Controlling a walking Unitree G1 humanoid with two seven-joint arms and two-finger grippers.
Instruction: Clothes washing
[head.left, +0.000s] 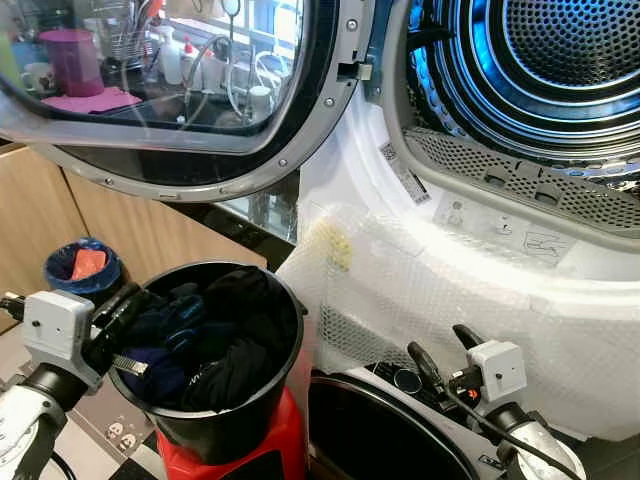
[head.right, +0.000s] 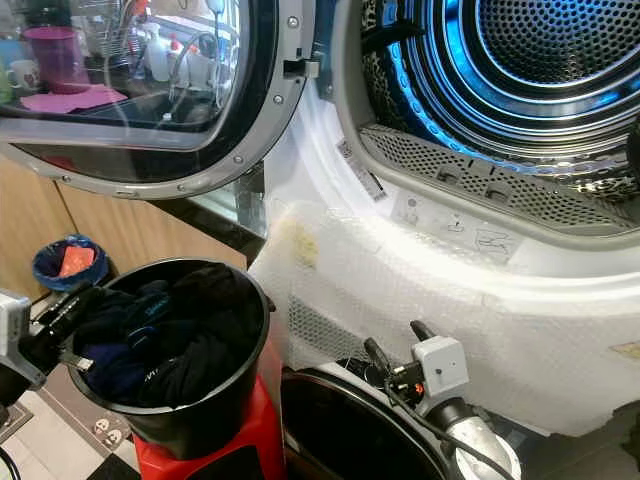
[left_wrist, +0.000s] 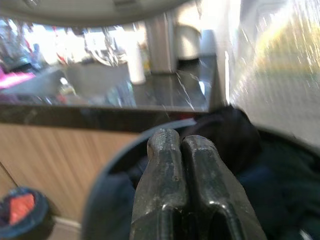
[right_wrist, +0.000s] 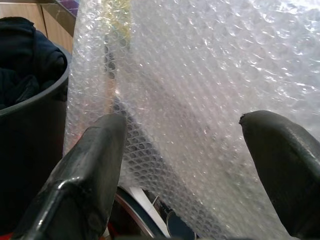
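Note:
A black bucket (head.left: 225, 425) on a red stool (head.left: 275, 455) holds dark blue and black clothes (head.left: 215, 340). My left gripper (head.left: 125, 305) is at the bucket's near-left rim, its fingers (left_wrist: 172, 165) pressed together with nothing between them. My right gripper (head.left: 440, 342) is open to the right of the bucket, low in front of the machine, facing bubble wrap (right_wrist: 200, 75). Above it the machine's drum (head.left: 545, 60) stands open, lit blue, and appears to hold nothing. Its round glass door (head.left: 170, 90) is swung out to the left above the bucket.
Bubble wrap (head.left: 400, 270) covers the white front panel below the drum. A second dark round door (head.left: 370, 435) sits low between bucket and right arm. A small blue bin (head.left: 85, 265) stands on the floor at left by wooden cabinets (head.left: 30, 210).

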